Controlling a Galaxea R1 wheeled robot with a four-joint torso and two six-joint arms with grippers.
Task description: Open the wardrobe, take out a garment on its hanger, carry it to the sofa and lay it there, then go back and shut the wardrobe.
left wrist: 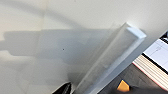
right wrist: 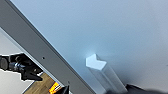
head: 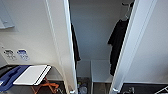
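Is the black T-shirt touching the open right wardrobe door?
Cannot tell. In the head view the T-shirt hangs right beside the right door, whose edge overlaps it, hiding any contact or gap.

White wardrobe door [left wrist: 62, 37] close up, its white handle [left wrist: 112, 57] jutting out; dark floor beyond door edge.

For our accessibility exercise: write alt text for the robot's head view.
An open white wardrobe, both doors swung outward, with a black T-shirt on a hanger at its right side and another dark garment at its left. A blue and white object sits lower left.
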